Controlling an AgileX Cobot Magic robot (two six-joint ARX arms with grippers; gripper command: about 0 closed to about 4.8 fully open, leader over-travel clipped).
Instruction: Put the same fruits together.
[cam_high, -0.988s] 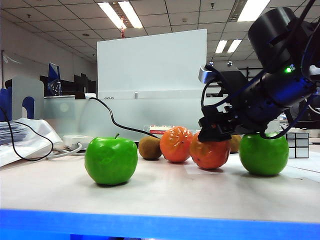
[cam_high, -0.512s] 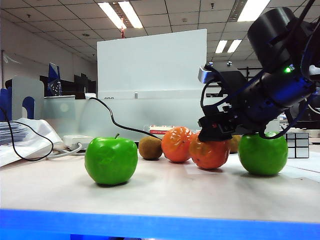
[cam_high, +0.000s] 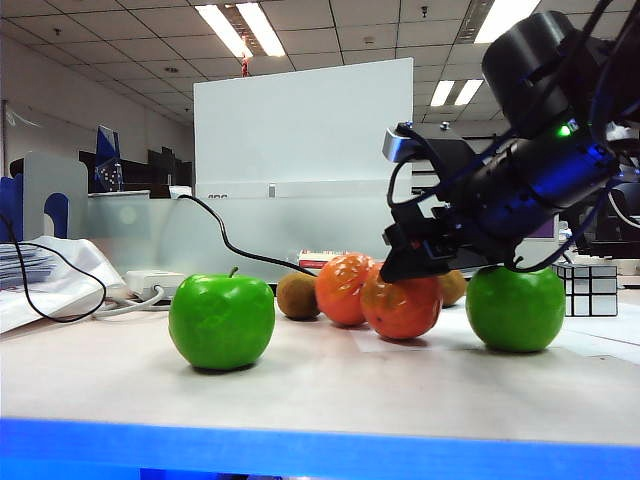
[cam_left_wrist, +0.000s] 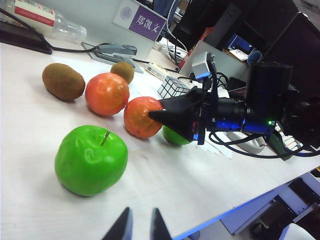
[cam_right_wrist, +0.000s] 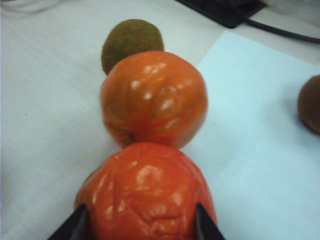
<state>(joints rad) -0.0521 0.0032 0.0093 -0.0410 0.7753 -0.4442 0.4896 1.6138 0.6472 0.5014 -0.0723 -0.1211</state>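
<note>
1. Since a second before, the right gripper (cam_high: 408, 268) had slid the orange fruit (cam_high: 402, 306) it clasped leftward until it touched the second orange fruit (cam_high: 340, 289); the far green apple (cam_high: 515, 308) had shifted left as well.
2. Nearest the exterior camera, the near green apple (cam_high: 221, 321) sat unmoved, well apart from its twin.
3. Left gripper (cam_left_wrist: 137, 227) hung over the near table edge, fingers nearly closed on nothing.
4. Right wrist view showed both fingers flanking the held fruit (cam_right_wrist: 147, 195), the other orange (cam_right_wrist: 154, 98) touching it, a kiwi (cam_right_wrist: 131, 41) beyond.
5. The left wrist view showed the far apple (cam_left_wrist: 174, 136) mostly hidden behind the right gripper (cam_left_wrist: 152, 114), plus a mirrored cube (cam_left_wrist: 175, 88).
</note>
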